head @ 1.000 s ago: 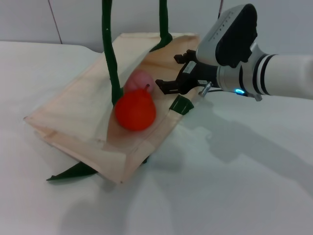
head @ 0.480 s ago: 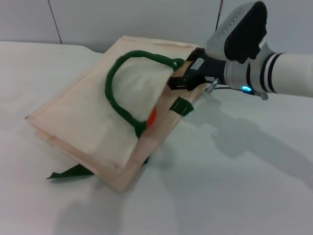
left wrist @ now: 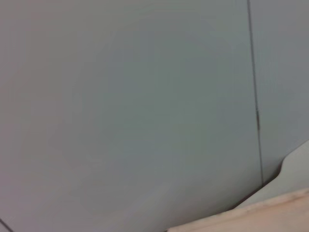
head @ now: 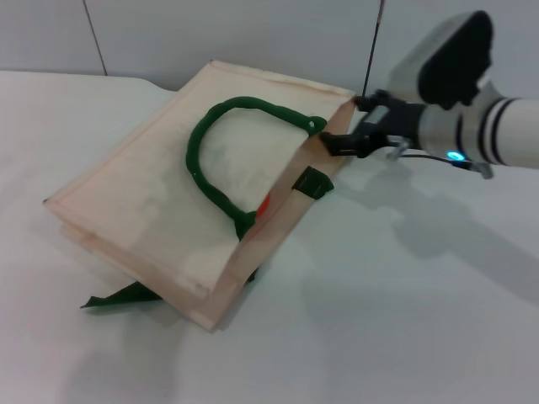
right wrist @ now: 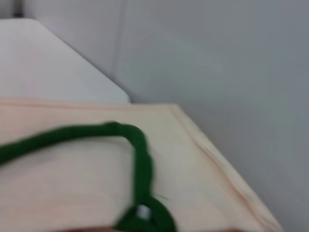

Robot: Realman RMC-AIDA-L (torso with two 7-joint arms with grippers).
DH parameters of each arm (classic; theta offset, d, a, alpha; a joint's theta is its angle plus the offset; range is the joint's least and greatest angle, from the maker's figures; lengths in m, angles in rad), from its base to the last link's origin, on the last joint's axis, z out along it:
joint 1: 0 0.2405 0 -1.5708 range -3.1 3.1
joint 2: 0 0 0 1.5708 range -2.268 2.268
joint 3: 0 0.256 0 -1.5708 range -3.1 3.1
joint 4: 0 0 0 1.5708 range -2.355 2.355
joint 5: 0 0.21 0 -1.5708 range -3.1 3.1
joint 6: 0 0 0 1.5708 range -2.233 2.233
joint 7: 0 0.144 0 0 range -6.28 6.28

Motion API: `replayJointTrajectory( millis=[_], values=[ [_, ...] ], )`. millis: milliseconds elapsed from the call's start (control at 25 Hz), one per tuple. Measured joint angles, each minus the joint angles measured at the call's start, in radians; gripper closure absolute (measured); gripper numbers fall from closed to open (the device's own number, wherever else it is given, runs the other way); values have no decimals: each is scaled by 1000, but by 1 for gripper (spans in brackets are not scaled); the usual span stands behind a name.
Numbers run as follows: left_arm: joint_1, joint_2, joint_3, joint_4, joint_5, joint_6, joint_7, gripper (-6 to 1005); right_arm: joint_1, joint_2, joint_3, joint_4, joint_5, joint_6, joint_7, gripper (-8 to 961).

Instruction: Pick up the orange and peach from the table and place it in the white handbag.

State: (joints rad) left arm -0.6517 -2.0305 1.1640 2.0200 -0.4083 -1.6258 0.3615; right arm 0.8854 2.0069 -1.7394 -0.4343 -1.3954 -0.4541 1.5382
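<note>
Handbag status: the white handbag (head: 160, 194) lies flat on the table (head: 404, 320) with its upper panel folded down over the opening. One dark green strap handle (head: 219, 147) rests in a loop on top of the panel; a second green strap end (head: 118, 296) protrudes from beneath the bag at its 7 o'clock corner.

Orange: only a small sliver of the orange (head: 264, 204) is visible, in the gap along the bag's open edge at about 3 o'clock from the bag's centre, beside a green tab (head: 312, 181). It sits inside the bag. The peach is not visible in any view; it cannot be confirmed inside or outside the bag, and none lies on the exposed table.

Right gripper (head: 358, 135): positioned just off the bag's 2 o'clock corner, close to the cloth edge, fingers spread and pinching nothing. This posture is judged consistent with a release of the bag edge, which would explain why the panel lies closed over the fruit.

Left gripper: not in the head view. Its wrist camera faces a grey wall, with a strip of cream cloth at the frame edge, so the arm is judged parked clear of the work.

The right wrist view shows the strap handle lying across the cream panel.
</note>
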Motion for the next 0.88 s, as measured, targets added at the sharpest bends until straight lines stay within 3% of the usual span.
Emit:
replayJointTrajectory(
  millis=[320,520,640,720,880],
  values=[
    [77,1,-6,0,2,87,13,607,-54,-63,15,10,-1,58,75,89],
    [156,-1,2,-7,-6,221,22,608,-98,-76,77,-68,-1,82,96,89],
    [185,-3,12,-30,-13,298,24,607,-210,-70,134,-253,-2,83,91,89],
    [212,-5,32,-88,-39,431,33,607,-296,-57,158,-405,-13,92,81,88],
    [281,-7,98,-152,-53,648,61,610,-419,9,185,-641,-64,178,13,88]
  ],
)
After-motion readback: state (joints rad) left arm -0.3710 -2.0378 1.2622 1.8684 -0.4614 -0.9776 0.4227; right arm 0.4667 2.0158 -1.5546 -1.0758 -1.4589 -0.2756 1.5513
